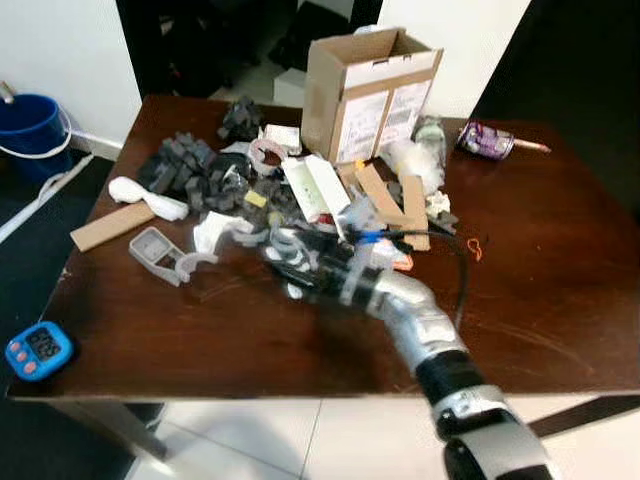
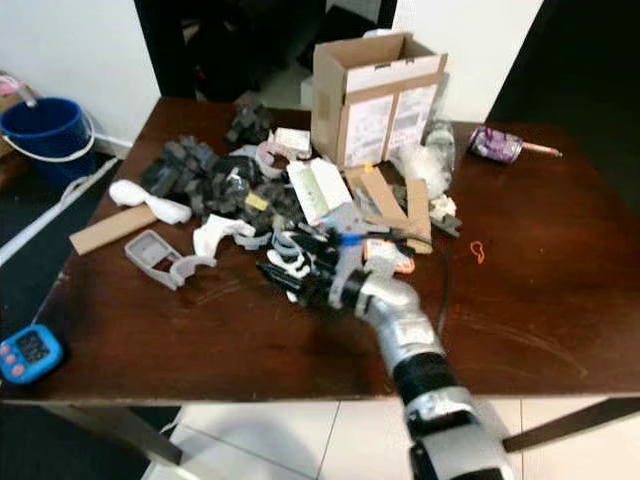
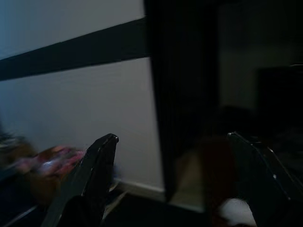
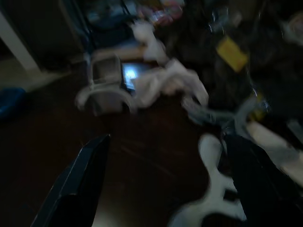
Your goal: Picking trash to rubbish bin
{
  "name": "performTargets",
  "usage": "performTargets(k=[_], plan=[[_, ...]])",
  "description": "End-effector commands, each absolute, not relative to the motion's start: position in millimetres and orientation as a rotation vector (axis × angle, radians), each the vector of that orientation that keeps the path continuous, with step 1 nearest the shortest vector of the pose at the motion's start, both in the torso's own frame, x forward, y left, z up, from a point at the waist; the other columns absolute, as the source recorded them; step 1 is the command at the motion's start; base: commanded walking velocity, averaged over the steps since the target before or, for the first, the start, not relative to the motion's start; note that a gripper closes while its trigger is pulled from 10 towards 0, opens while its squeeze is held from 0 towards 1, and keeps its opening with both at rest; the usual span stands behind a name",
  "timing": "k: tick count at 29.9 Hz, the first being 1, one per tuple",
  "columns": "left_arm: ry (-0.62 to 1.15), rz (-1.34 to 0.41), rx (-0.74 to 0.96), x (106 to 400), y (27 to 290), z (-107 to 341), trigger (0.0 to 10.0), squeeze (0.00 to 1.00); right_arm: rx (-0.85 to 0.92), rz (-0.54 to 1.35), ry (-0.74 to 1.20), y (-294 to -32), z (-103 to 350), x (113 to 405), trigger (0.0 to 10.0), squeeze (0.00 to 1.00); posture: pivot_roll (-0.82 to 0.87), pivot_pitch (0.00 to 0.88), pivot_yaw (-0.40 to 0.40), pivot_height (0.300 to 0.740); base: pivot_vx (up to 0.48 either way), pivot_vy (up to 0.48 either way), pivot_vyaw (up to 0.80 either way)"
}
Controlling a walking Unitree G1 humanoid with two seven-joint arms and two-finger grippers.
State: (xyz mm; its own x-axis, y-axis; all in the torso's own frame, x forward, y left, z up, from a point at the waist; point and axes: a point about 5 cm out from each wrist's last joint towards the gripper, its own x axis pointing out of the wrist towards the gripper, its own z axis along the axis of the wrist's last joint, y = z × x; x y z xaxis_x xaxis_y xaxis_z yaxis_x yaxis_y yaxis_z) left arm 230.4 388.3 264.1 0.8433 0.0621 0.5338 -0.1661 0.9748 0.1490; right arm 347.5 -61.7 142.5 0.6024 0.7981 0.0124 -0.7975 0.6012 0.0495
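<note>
Nearest the camera, the right silver arm reached out over the dark brown wooden worktop (image 1: 250,345), and the right end effector (image 2: 290,268) hovered low at the near edge of the heap of mixed trash (image 1: 270,190), its two black fingers (image 4: 83,182) spread wide with nothing between them. In the right wrist view a curved white plastic scrap (image 4: 215,189) lay just beside one finger, with the bare worktop under the gap. The left end effector (image 3: 175,189) was moving fast off the worktop, fingers apart and empty, facing a pale wall. Taking the open brown cardboard box (image 1: 368,92) as landmark, the heap spread from its foot toward the robot: white and clear plastic pieces, dark grey foam blocks (image 1: 185,170) to the box's left, strips of brown card (image 1: 395,200) in front of it. A clear plastic tray (image 1: 152,250) and a flat card strip (image 1: 110,228) lay further left of the box; a purple wrapper (image 1: 487,140) lay to its right. A blue timer (image 1: 38,348) sat at the near left corner, well apart from the box. Beyond the left edge stood a blue bucket (image 1: 30,125), probably the bin. To do this step well, the fingers should likely straddle one loose piece at the heap's near edge, close on it alone and lift it clear before swinging away; the frames were blurred, so finer contact could not be judged.
</note>
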Motion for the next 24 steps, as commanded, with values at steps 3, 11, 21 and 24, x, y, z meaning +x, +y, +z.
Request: performTargets(k=[3,11,21,24], plan=[[-0.483,-0.059,0.145,233,367,250,10.0,0.0,-0.042,0.826,0.089,-64,130,351,10.0,0.0,0.18,0.136,-0.085,0.74,0.0,0.0,0.0],[-0.371,-0.374,0.07,229,320,235,10.0,0.0,-0.109,0.72,0.136,-71,122,354,10.0,0.0,0.19,0.133,-0.09,0.74,0.0,0.0,0.0],[-0.212,-0.612,0.038,214,297,221,10.0,0.0,-0.101,0.711,0.162,-68,113,350,10.0,0.0,0.19,0.139,-0.09,0.74,0.0,0.0,0.0],[-0.115,-0.748,0.031,191,288,221,10.0,0.0,-0.081,0.706,0.175,-67,109,348,10.0,0.0,0.19,0.145,-0.093,0.74,0.0,0.0,0.0]])
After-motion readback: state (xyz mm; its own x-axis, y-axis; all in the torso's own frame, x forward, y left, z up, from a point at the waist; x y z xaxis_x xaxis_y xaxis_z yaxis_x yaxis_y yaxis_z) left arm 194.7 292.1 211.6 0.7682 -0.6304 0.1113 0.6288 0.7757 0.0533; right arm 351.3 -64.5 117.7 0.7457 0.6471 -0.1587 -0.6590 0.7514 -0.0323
